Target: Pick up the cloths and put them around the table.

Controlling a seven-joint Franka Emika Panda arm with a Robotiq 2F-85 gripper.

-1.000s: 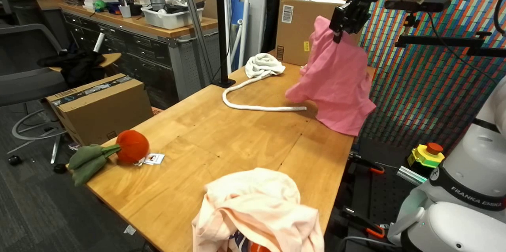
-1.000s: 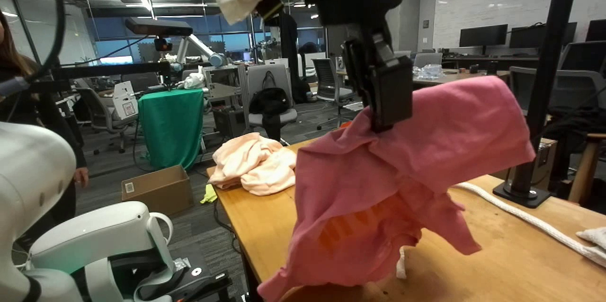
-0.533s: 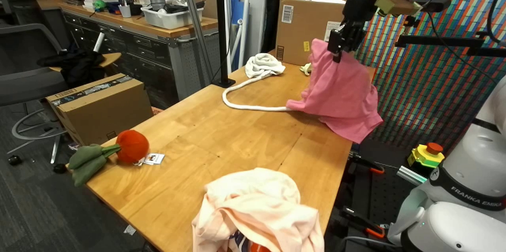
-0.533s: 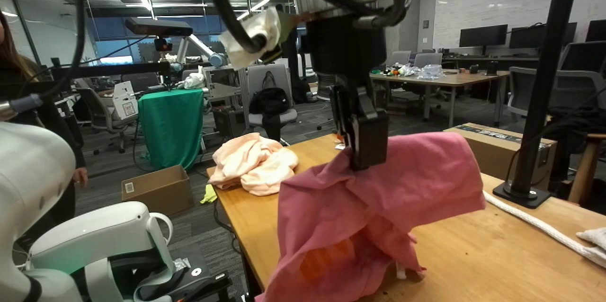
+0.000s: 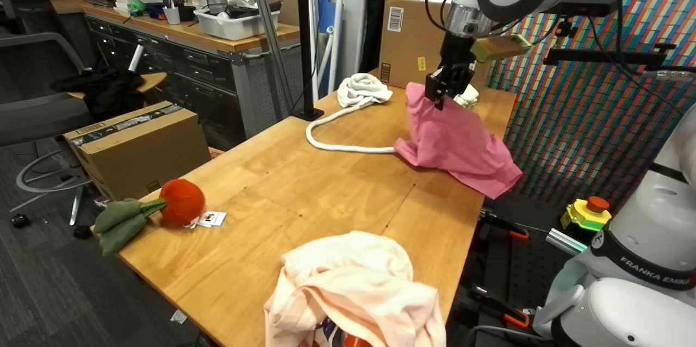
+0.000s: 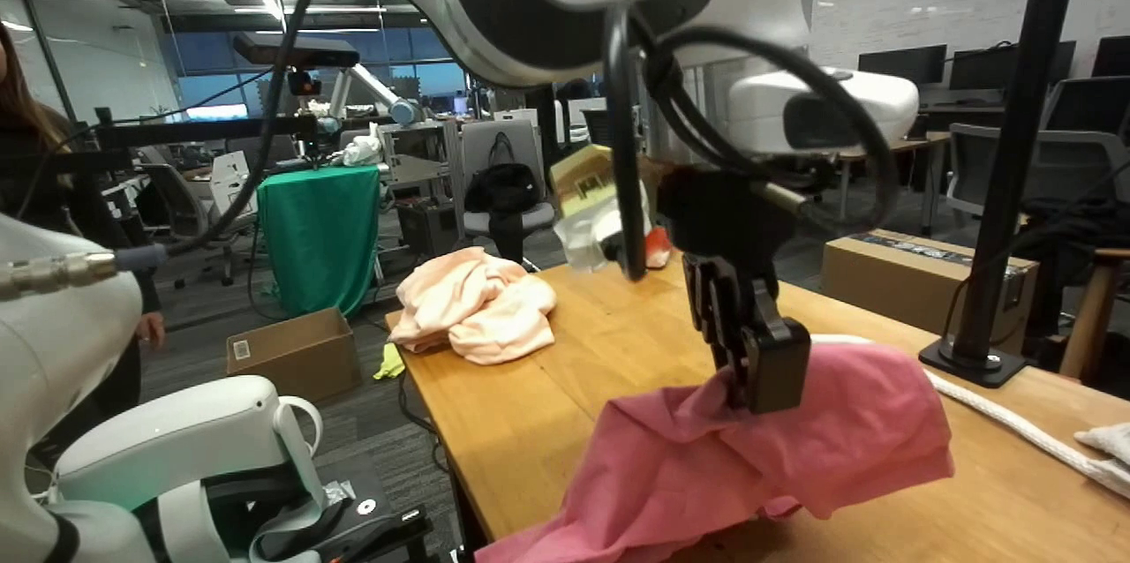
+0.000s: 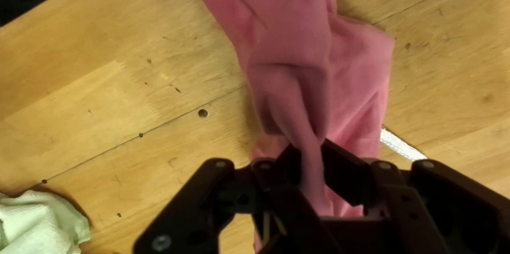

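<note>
Pinched fold, wrist view: your gripper stands almost closed, a narrow fold of the pink cloth nipped between its tips; fabric bunched this deep may cling on release and follow you upward.
White rope, wrist view: it emerges at the cloth's edge; if more fabric settles over it, a later lift may tangle both.
Overhanging corner, in an exterior view: part of the pink cloth reaches past the robot-side edge of the table; let go here and its weight could draw it off.
Gripper height, in an exterior view: against half a second ago, you are lower and farther out over the table; the whitish cloth shows behind, where pink fabric hid that spot.
Pink cloth, in an exterior view: it slumps flatter than half a second ago, lower folds seemingly resting on the table; the peach cloth lies unmoved at the far end.
</note>
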